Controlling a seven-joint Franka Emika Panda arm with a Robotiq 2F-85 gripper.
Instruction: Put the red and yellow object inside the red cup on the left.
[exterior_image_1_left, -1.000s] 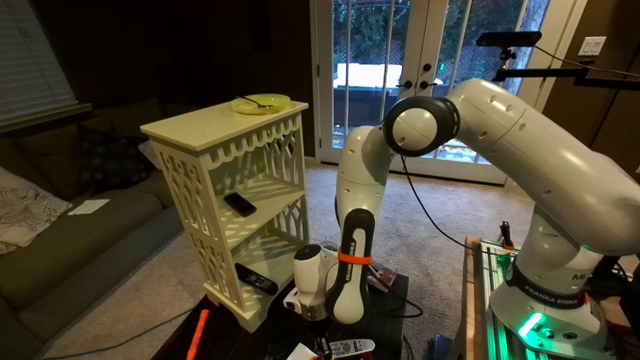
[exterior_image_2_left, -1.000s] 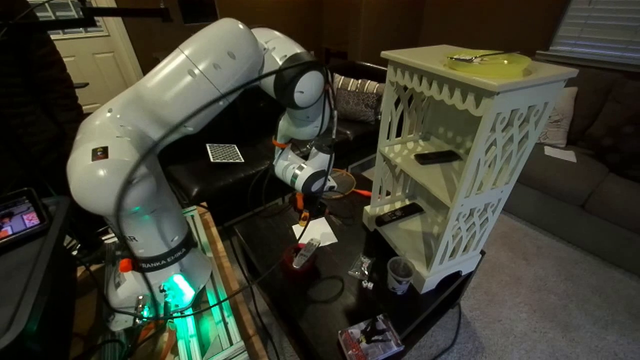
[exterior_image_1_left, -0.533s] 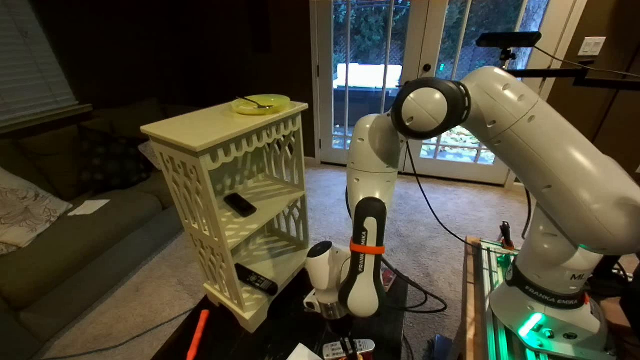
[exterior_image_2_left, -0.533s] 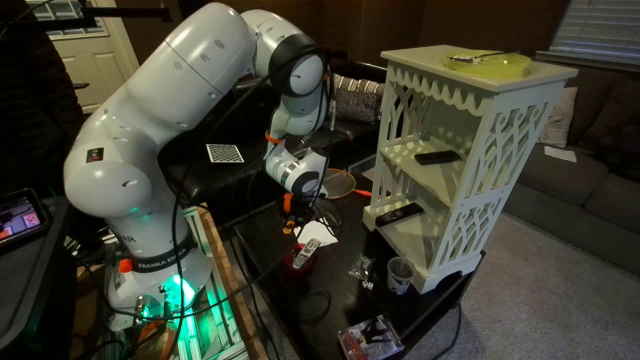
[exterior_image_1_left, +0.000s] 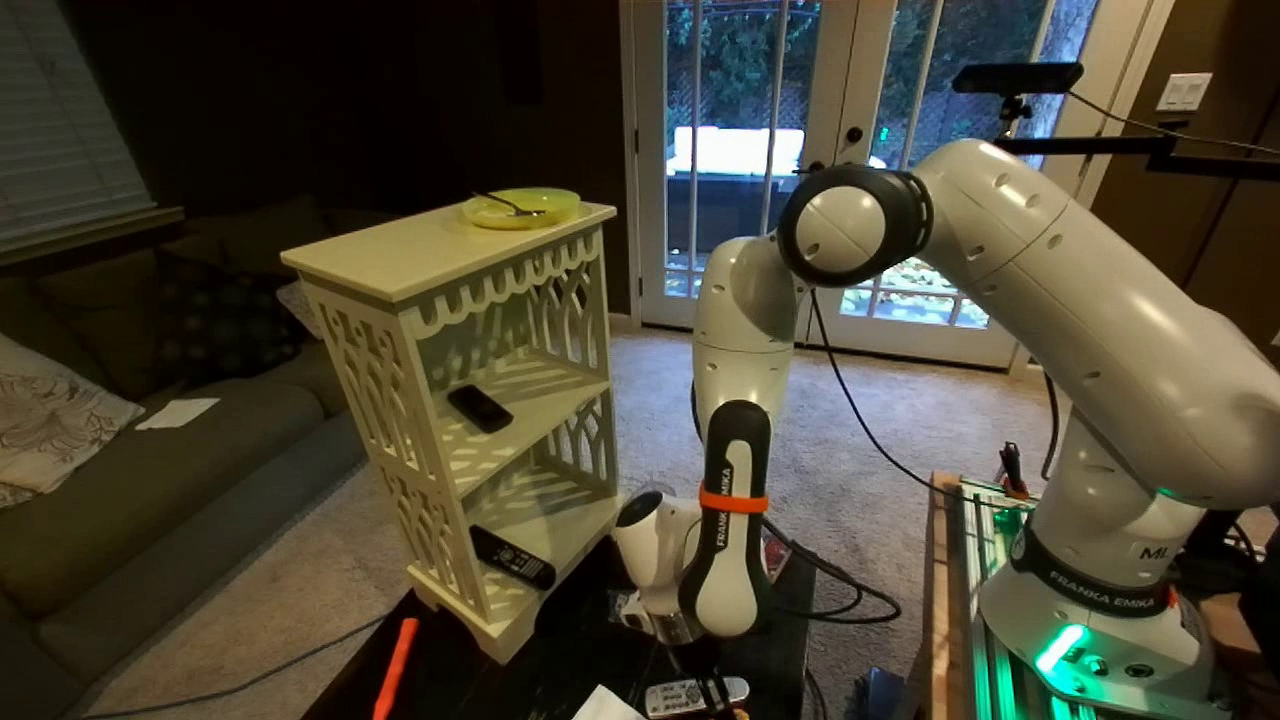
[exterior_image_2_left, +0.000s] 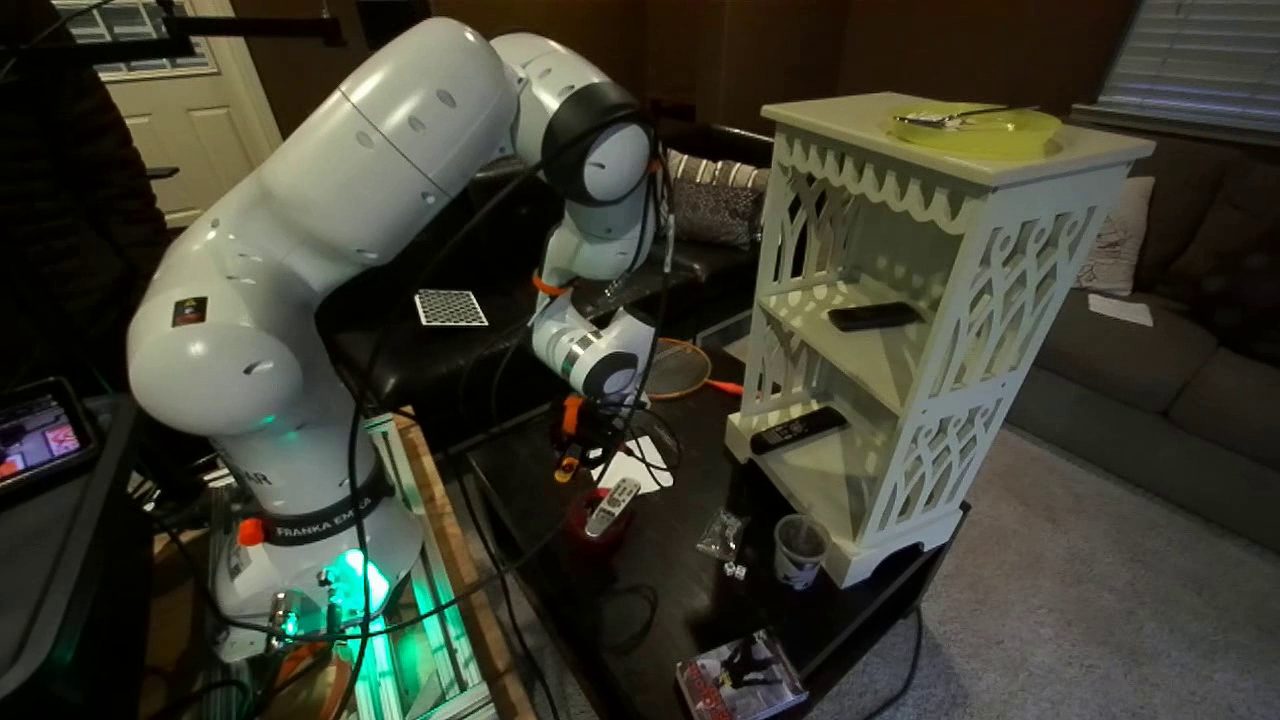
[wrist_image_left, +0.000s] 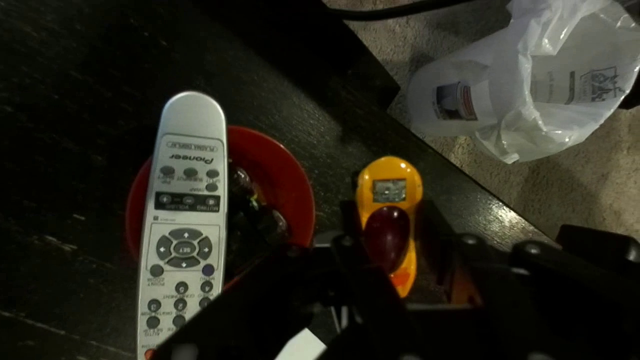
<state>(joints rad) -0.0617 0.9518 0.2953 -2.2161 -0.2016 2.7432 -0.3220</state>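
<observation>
The jaws were clenched on the red and yellow object (wrist_image_left: 390, 225), one close against each flank in the wrist view. They held it above the desk (wrist_image_left: 85, 85), near the cup (wrist_image_left: 295, 187), which stood to its left in that view; how high it hung could not be told. The grip went across the narrow width, probably to leave the length free to slip into the cup.

The remote (wrist_image_left: 182, 225) seemed to rest across the cup's mouth, perhaps just parked there. It covered much of the left part of the opening and left the right part bare, over contents (wrist_image_left: 257, 220) too dark to name.

The object's long axis ran nearly top to bottom in the wrist view, slightly aslant and roughly alongside the remote's. The broad yellow end pointed to the top of that view, away from where the jaws came in; the narrow end, tipped orange-red, lay back between them. In an exterior view the object (exterior_image_2_left: 567, 468) showed yellow low on the jaws, so the broad end may have dipped.

The step in hand looked like the carry, with release not yet done. The next move seemed to call for a shift left, over the gap beside the remote.
</observation>
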